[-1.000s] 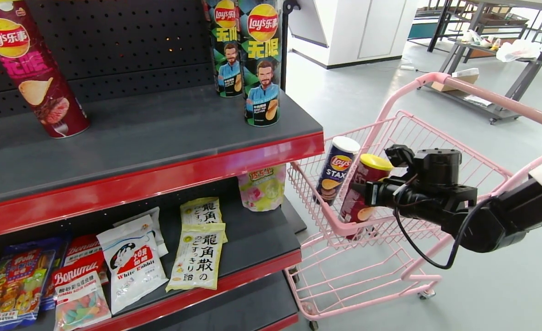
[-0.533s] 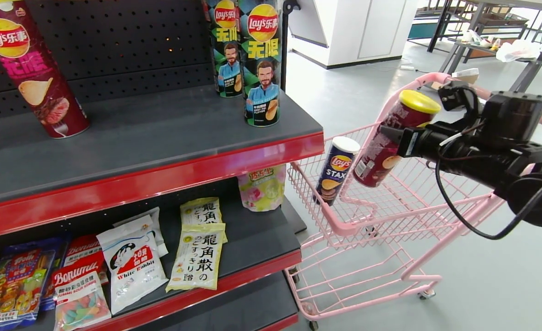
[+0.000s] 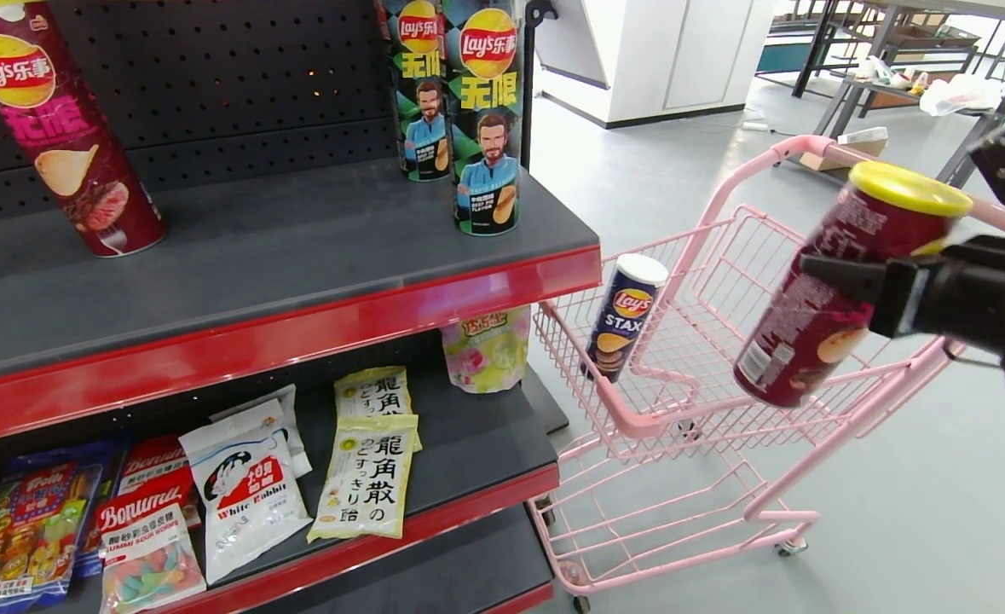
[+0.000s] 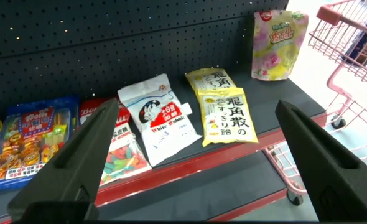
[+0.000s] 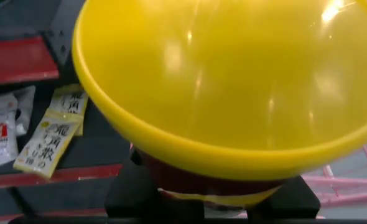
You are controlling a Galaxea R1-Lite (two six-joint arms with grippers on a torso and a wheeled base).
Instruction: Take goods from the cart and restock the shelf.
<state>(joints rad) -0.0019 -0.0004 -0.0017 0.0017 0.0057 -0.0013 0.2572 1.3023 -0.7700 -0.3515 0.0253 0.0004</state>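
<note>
My right gripper (image 3: 873,294) is shut on a dark red chip can (image 3: 817,315) with a yellow lid (image 5: 233,81). It holds the can tilted in the air above the pink cart (image 3: 724,384), right of the shelf. A blue chip can (image 3: 623,317) with a white lid leans in the cart's front corner. The upper shelf board (image 3: 255,256) carries a red chip can (image 3: 59,128) at the left and two green chip cans (image 3: 485,119) at the right. My left gripper (image 4: 190,155) stands open in front of the lower shelf (image 4: 190,168), with nothing between its fingers.
Snack bags lie on the lower shelf: a white bag (image 3: 246,486), yellow bags (image 3: 370,465), colourful bags (image 3: 25,537) at the left and a green bag (image 3: 487,345) upright at the back. Tables and racks (image 3: 911,85) stand across the grey floor behind the cart.
My right gripper has lifted the dark red can out of the cart and carried it up and to the right. The blue can and the shelf goods have stayed put.
</note>
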